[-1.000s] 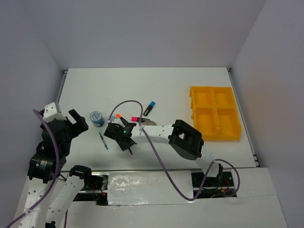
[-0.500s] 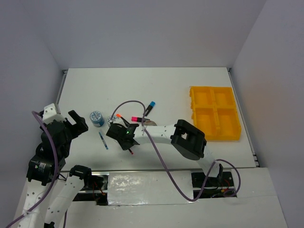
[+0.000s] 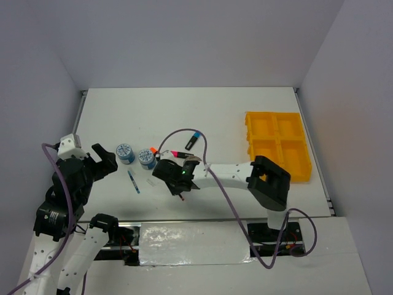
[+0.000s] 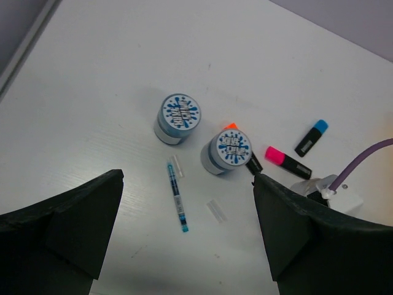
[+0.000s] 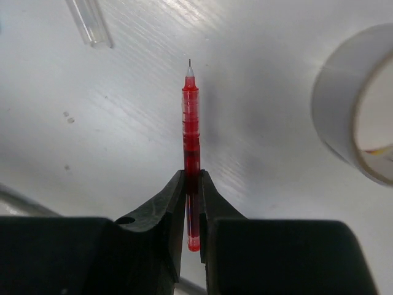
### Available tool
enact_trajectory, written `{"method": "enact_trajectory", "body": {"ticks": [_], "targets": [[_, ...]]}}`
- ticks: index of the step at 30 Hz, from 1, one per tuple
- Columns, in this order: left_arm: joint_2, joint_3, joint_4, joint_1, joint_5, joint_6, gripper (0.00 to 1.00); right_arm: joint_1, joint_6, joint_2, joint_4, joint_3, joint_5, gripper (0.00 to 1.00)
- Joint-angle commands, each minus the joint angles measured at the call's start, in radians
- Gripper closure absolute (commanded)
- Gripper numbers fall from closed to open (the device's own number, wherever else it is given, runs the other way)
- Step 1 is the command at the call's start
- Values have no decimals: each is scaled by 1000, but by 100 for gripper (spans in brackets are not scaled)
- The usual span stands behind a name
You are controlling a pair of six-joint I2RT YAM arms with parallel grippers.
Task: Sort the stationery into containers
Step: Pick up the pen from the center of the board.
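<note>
We find the left gripper (image 4: 187,179) at the left of the table with its fingers spread wide, holding nothing. Below it in the left wrist view lie two blue-white lidded tubs, the first (image 4: 180,117) apart from the second (image 4: 229,150). A thin blue pen (image 4: 177,196) lies flat just beside them on the near side, with a clear cap (image 4: 215,210) just to its right. An orange marker (image 4: 231,126) is mostly hidden behind the second tub.

Near the table's middle, the right gripper (image 5: 192,175) has its fingers pressed onto a red pen (image 5: 191,153). The grip sits near the pen's back end, and the barrel and fine tip project straight out past the fingertips. A silvery tape ring (image 5: 362,123) lies on the table just right of the pen.

A pink-capped marker (image 4: 287,161) and a blue-capped marker (image 4: 311,138) lie beyond the right gripper. The yellow tray (image 3: 279,178) stands well apart at the right edge of the table.
</note>
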Motion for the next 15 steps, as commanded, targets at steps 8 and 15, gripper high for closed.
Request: {"method": "enact_trajectory", "body": {"ticks": [8, 15], "targets": [[227, -129, 206, -23, 242, -226, 1, 0, -35, -461, -58, -151, 129, 91], [387, -136, 163, -299, -77, -500, 1, 0, -48, -652, -149, -213, 201, 91]]}}
